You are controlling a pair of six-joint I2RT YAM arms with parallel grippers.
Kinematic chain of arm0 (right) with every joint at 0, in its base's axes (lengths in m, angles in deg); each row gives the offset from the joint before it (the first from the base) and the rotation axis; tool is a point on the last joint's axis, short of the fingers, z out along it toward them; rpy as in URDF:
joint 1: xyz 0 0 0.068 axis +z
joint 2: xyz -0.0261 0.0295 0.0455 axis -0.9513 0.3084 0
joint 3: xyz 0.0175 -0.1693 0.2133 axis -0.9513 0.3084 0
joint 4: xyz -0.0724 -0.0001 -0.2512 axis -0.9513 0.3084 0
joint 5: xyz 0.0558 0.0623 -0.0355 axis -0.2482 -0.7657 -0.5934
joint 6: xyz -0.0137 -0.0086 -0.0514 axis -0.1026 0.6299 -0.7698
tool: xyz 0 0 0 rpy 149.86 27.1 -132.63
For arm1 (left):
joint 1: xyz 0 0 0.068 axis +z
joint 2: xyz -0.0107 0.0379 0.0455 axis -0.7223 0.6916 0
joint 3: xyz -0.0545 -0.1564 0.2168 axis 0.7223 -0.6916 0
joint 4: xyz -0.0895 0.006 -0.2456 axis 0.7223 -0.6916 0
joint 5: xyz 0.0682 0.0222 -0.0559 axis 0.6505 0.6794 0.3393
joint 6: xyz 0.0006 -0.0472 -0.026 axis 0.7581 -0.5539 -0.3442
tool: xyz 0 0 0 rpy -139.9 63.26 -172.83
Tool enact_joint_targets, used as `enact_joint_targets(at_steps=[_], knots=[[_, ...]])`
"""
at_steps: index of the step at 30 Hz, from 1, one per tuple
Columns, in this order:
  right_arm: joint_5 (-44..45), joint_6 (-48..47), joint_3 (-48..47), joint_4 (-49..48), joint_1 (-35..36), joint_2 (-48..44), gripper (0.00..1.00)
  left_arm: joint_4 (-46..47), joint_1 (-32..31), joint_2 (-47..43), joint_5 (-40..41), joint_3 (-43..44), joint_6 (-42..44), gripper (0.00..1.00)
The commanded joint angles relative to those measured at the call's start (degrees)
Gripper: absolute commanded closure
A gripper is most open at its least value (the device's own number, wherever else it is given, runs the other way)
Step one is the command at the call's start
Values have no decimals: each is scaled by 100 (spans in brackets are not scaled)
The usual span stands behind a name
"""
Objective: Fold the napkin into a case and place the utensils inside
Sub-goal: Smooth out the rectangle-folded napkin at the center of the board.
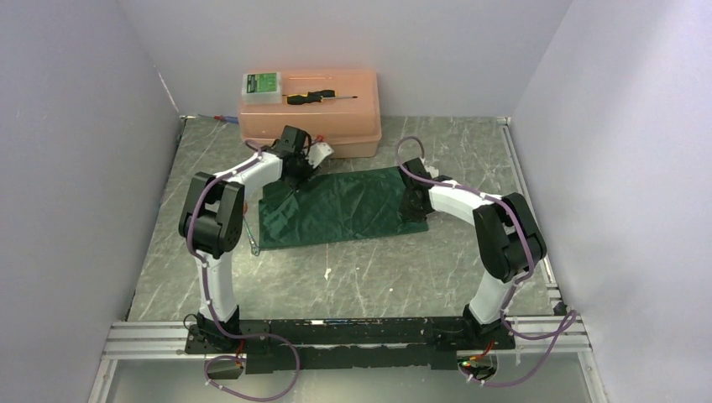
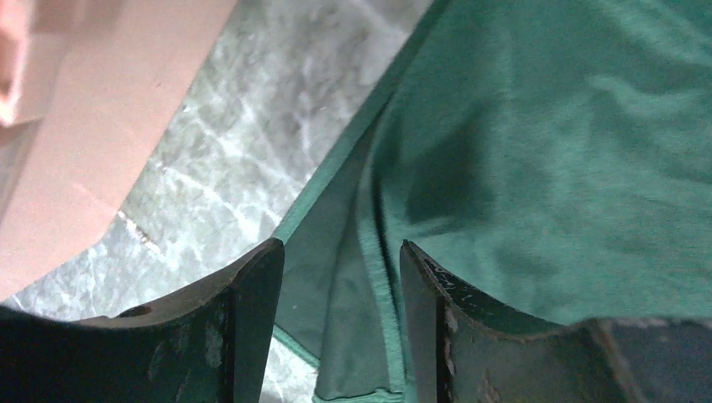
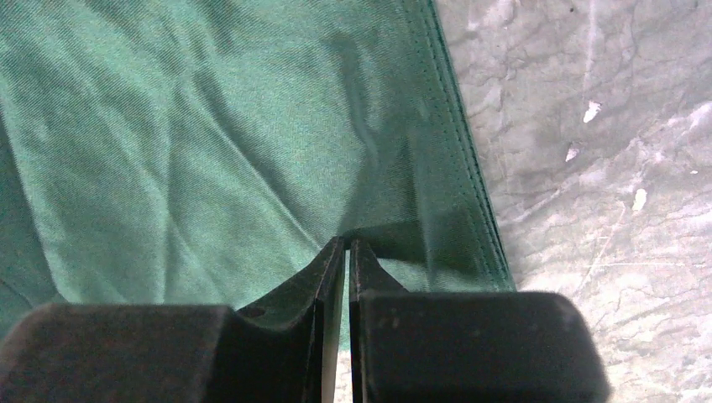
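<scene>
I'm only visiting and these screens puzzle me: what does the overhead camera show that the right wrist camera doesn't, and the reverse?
Only the overhead view: the left arm and right arm, the whole napkin, and the pink box at the back with a screwdriver lying on it.
Only the right wrist view: the right gripper close up, nearly shut, just over the cloth beside the stitched hem.
Both: the green napkin and the marbled table.

Napkin: finely woven green cloth, faint sheen, stitched hem; table: matt grey marbled surface, stone-look, flecked and scratched white; box: smooth pale-orange plastic, semi-matt; gripper fingers: hard matt black, edges scuffed and pitted.
</scene>
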Motion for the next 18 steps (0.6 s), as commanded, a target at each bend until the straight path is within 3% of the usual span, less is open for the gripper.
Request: enact_joint_targets(at_steps=[1, 8, 14, 18], knots=[[145, 70, 31, -127, -72, 15, 89, 15, -163, -150, -138, 44, -75, 41], [86, 47, 180, -196, -144, 12, 91, 544, -115, 215, 904, 9, 149, 46], [103, 109, 422, -271, -205, 124, 100, 769, -85, 101, 1043, -66, 423, 46], [134, 142, 554, -298, -277, 142, 100, 964, -69, 68, 1192, -135, 664, 46]])
